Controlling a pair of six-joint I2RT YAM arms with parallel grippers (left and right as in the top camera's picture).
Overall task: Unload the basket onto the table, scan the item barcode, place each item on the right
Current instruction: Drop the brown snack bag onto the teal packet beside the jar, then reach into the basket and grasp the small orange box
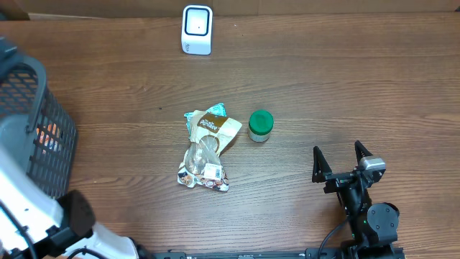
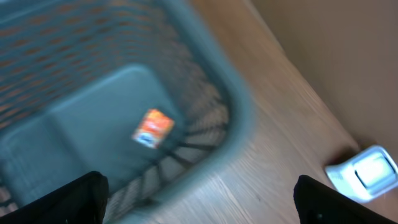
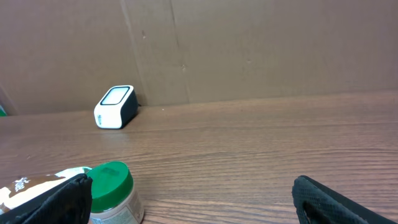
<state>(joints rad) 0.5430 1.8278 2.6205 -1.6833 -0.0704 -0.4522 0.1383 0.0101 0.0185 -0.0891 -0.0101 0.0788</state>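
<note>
The white barcode scanner (image 1: 197, 29) stands at the table's far edge; it also shows at the right of the left wrist view as the scanner (image 2: 365, 173) and far left in the right wrist view as the scanner (image 3: 115, 106). A snack bag (image 1: 208, 147) lies mid-table with a green-lidded jar (image 1: 261, 125) upright beside it. My left gripper (image 2: 199, 200) hangs open and empty above the basket's (image 2: 239, 118) rim; an orange packet (image 2: 153, 128) lies on the basket floor. My right gripper (image 1: 343, 160) is open and empty near the front right, facing the table's far edge.
The dark mesh basket (image 1: 43, 108) takes up the table's left side. My left arm's white body (image 1: 29, 208) crosses the lower left corner. A brown cardboard wall (image 3: 249, 50) backs the table behind the scanner.
</note>
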